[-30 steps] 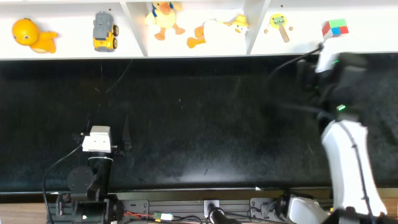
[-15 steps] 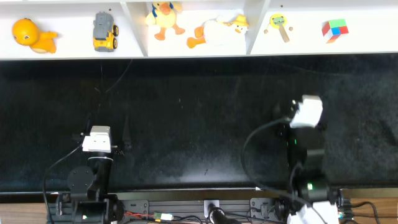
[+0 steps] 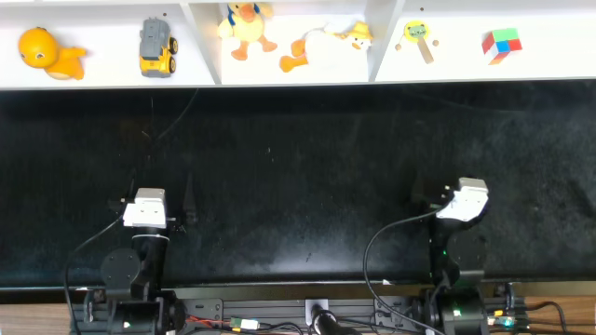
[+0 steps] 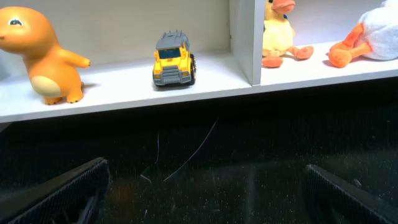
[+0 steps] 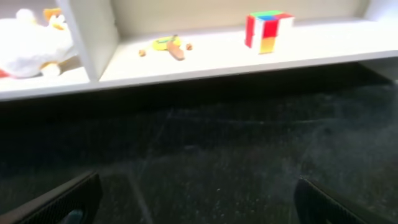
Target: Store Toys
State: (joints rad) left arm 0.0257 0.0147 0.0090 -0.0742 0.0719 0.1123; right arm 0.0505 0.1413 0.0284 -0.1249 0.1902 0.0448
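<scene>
Toys stand in a white shelf (image 3: 298, 76) along the table's far edge: an orange figure (image 3: 45, 50), a yellow truck (image 3: 157, 46), a yellow duck plush (image 3: 246, 26), a white duck plush (image 3: 322, 46), a small wooden toy (image 3: 416, 37) and a coloured cube (image 3: 501, 43). My left gripper (image 4: 205, 168) is open and empty near the front edge, facing the orange figure (image 4: 43, 56) and the truck (image 4: 173, 59). My right gripper (image 5: 198, 180) is open and empty too, well above the mat, facing the cube (image 5: 267, 30) and the wooden toy (image 5: 168, 45).
A black mat (image 3: 298, 177) covers the table between the arms and the shelf, with nothing lying on it. White dividers (image 4: 242, 37) split the shelf into compartments. Cables trail along the front edge by both arm bases.
The right arm has drawn back from the shelf's right end by the cube to the table's front edge. The cube stays on the shelf. The left arm has not moved.
</scene>
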